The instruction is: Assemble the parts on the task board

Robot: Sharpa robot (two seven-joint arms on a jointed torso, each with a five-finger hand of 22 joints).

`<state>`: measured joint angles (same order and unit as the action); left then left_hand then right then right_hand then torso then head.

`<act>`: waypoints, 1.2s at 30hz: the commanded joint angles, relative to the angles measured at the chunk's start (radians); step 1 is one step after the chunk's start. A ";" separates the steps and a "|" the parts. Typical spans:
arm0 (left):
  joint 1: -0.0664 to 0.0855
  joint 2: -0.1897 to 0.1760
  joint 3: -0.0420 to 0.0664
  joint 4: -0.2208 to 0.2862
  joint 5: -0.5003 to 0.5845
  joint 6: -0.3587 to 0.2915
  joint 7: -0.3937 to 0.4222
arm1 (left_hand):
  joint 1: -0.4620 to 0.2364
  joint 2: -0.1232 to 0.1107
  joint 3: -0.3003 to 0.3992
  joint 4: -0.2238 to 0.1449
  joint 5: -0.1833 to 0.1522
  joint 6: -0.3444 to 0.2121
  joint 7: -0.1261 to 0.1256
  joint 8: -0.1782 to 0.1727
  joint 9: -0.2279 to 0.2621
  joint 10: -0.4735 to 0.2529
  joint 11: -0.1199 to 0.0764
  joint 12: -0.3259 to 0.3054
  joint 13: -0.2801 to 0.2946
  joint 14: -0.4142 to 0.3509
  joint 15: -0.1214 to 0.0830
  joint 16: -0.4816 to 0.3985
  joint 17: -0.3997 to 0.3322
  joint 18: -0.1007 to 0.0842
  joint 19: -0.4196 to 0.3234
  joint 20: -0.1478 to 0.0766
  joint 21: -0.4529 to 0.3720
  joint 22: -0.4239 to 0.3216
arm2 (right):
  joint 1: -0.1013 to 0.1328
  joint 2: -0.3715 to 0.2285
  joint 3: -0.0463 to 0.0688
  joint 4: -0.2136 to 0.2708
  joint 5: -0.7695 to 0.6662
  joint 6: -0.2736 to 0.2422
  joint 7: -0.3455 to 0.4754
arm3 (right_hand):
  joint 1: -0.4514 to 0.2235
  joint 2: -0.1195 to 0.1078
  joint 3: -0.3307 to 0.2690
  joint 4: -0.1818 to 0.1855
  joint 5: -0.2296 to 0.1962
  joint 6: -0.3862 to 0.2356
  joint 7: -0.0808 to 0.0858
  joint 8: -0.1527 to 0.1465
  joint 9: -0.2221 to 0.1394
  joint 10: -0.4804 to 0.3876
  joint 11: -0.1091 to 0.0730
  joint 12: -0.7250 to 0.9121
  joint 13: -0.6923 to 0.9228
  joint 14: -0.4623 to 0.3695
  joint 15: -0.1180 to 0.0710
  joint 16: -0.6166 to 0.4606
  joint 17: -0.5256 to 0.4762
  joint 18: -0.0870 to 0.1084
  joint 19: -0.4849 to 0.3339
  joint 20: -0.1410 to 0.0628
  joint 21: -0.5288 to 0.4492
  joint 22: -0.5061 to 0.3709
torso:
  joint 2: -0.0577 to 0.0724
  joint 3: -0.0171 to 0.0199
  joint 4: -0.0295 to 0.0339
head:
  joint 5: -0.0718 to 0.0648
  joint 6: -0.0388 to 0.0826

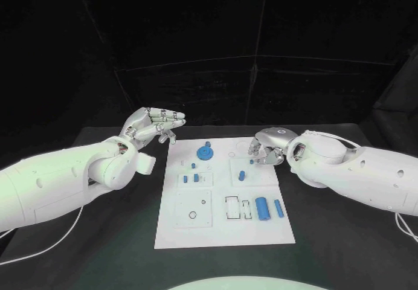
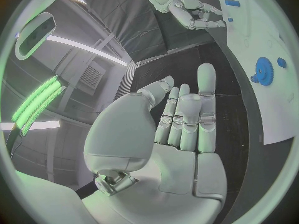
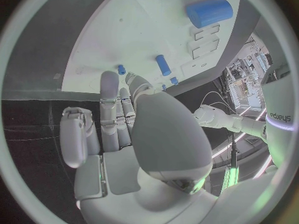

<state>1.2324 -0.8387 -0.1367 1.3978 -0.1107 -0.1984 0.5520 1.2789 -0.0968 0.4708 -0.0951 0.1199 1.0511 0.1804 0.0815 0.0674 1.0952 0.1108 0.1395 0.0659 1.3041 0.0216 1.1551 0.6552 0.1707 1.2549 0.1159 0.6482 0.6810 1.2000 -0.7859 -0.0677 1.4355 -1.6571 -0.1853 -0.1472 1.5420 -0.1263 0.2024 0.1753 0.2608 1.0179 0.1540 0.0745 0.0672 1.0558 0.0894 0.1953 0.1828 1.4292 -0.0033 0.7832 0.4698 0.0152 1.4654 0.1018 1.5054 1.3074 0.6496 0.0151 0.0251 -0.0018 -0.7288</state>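
Right robot hand reaching for a part at the task board's far right edge.

The right robot hand (image 1: 266, 151) hovers, fingers curled and seemingly empty, beside a small blue part (image 1: 252, 162) on the task board (image 1: 225, 232); the left robot hand (image 1: 154, 125) is raised, loosely open, holding nothing. Next likely: pinch that part.

Left hand (image 1: 155, 125) raised, fingers loosely curled, empty — right hand (image 1: 266, 150) hovering, curled downward.

On the task board (image 1: 187, 232) at the table's middle, a gear (image 1: 205, 151) sits near its far edge, a cylinder (image 1: 261, 208) lies toward its near right, and the hands flank its far corners.
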 commanded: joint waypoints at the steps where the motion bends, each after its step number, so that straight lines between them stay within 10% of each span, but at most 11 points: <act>1: 0.002 -0.003 0.001 0.007 0.058 0.035 0.046 | -0.002 0.008 0.000 -0.005 0.001 0.006 0.003 -0.004 0.000 0.007 0.001 0.004 0.001 -0.009 -0.001 -0.006 -0.003 0.013 -0.009 0.001 -0.003 -0.001 | -0.004 0.008 0.000 -0.011 -0.025 0.029 0.008 | 0.000 -0.010 0.010 -0.001 -0.008 -0.001 0.008 -0.007 -0.001 -0.003 0.007 -0.007 -0.008 0.000 0.010 0.005 0.001 0.010 0.058 0.010 -0.003 0.162 | 0.000 0.0010 0.0000 | 0.000 -0.002; 36: 0.002 -0.009 0.001 0.013 0.063 0.056 0.034 | -0.015 0.006 -0.018 -0.002 -0.012 0.004 0.003 -0.002 0.000 0.005 0.001 0.012 0.001 -0.021 -0.001 -0.017 -0.026 0.012 -0.013 0.002 -0.017 -0.011 | -0.035 0.067 0.000 -0.070 -0.076 0.071 -0.026 | -0.008 0.014 0.182 -0.067 -0.068 0.075 0.001 0.006 0.005 0.104 -0.009 -0.019 -0.087 -0.006 -0.004 0.009 0.003 0.006 0.067 -0.001 0.005 0.176 | -0.001 0.0019 -0.0017 | 0.002 -0.015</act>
<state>1.2323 -0.8474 -0.1368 1.4100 -0.0549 -0.1600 0.5744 1.2734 -0.0913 0.4593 -0.0952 0.1132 1.0508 0.1802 0.0815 0.0677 1.0952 0.1108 0.1471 0.0659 1.2899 0.0216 1.1416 0.6303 0.1701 1.2486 0.1152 0.6357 0.6710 1.1695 -0.7205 -0.0642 1.3640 -1.6995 -0.1363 -0.1512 1.5459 -0.1118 0.3807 0.1070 0.1955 1.0861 0.1534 0.0753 0.0719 1.1544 0.0802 0.1800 0.0962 1.4251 -0.0007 0.7869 0.4714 0.0152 1.4652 0.1089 1.5054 1.3074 0.6488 0.0167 0.0234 0.0011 -0.7438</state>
